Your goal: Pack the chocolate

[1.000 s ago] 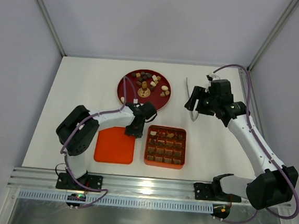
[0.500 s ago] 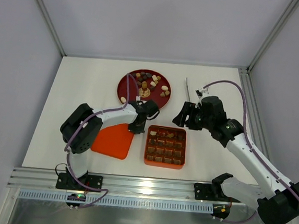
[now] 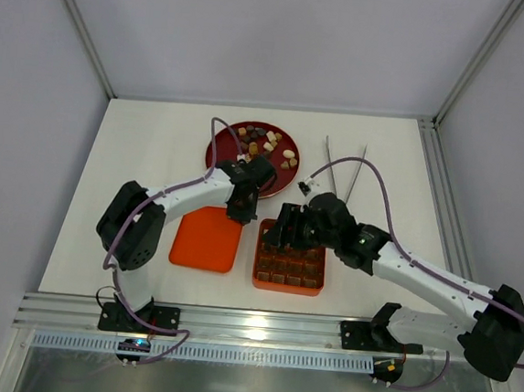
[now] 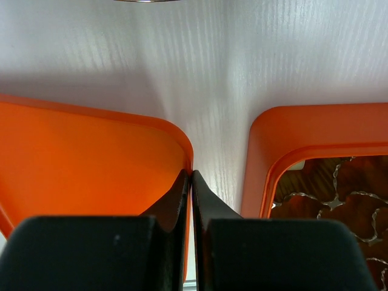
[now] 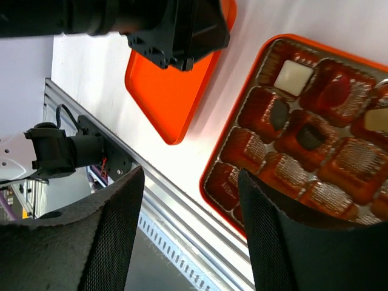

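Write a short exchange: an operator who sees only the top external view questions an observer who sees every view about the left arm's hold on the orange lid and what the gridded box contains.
Operator: Are the left fingers gripping the lid?
Observer: Yes. The left wrist view shows them pinched shut on the lid's edge beside its rounded corner.
Operator: The right arm hides part of the box. What's in it?
Observer: The right wrist view shows a cream-white piece and two dark pieces, each in its own cell.
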Controlling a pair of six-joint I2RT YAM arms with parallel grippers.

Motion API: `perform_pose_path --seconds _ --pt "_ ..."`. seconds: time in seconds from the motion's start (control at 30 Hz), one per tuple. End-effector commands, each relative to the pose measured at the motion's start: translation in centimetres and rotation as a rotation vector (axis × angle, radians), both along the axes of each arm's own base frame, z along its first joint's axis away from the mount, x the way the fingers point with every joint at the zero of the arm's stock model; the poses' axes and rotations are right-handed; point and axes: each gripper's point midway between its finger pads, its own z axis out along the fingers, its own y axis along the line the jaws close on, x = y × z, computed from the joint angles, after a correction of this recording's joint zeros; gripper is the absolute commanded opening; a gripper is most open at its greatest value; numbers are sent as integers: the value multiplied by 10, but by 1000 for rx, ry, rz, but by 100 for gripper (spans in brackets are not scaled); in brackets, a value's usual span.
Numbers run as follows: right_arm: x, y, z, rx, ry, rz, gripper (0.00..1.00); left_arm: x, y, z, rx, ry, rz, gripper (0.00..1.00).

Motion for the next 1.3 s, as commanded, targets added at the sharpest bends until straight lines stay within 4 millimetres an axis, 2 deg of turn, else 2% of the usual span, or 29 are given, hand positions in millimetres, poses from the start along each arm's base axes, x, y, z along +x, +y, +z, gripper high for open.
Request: perform_pose_path --seconds 0.0,0.1,0.3,0.37,0.4,0.57,0.73,0.83,1.03,1.27 --pt "12 29 14 91 -50 -27 64 3 -1 31 -89 -13 10 0" --pt "11 46 5 87 -42 -18 64 3 2 37 -117 -2 25 0" --pt "13 79 -9 87 -39 -6 55 2 -1 52 -176 9 29 0" --pt "15 87 -10 92 -43 -6 54 2 -2 57 -199 12 29 0" --pt "16 90 -18 81 -33 -4 54 2 -2 58 -203 13 31 0" --pt "20 107 -19 111 -33 -9 54 -4 -4 62 -237 28 38 0" --pt "29 113 -35 120 -25 -57 50 -4 -6 69 -291 30 47 0" --pt "32 124 -33 146 -39 -62 47 -6 -9 72 -317 36 48 0" --pt "37 130 -36 144 -55 -96 41 -7 -12 77 -354 40 49 0" --pt "36 133 -52 144 -29 -114 38 -6 -15 85 -395 36 62 0"
